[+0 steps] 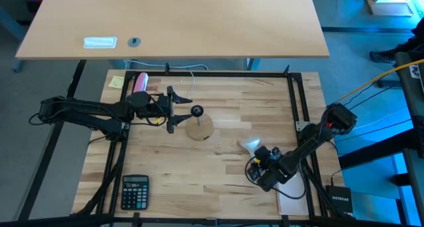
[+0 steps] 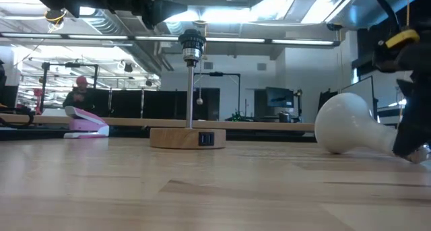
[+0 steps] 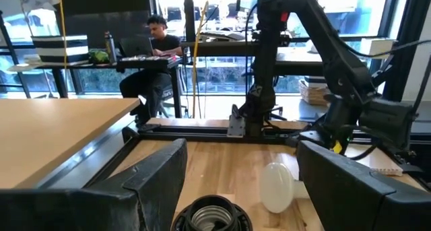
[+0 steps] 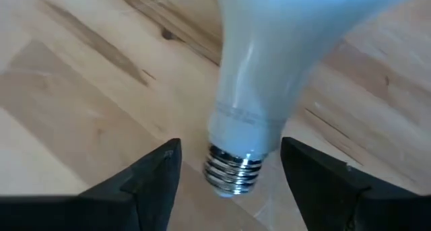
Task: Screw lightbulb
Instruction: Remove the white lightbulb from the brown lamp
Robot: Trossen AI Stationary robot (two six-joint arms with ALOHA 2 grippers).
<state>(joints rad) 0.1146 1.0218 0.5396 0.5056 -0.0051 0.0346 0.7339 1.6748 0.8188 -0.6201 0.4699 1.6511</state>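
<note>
Lightbulb (image 1: pixel 250 145) lies on its side on the surface, right of the socket stand (image 1: pixel 198 124). Right gripper (image 4: pixel 232 167) fingers released, straddling its screw base for pickup. Left gripper (image 1: pixel 182 108) fingers part open beside the socket.

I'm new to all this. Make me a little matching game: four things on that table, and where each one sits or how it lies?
Things:
1. lightbulb
2. socket
3. calculator
4. left gripper

Places or states:
A. near the table's front left corner
B. lying on its side between the right gripper's open fingers
C. on a post above the wooden disc
D. open, beside the socket

Pairs: 1-B, 2-C, 3-A, 4-D
</note>
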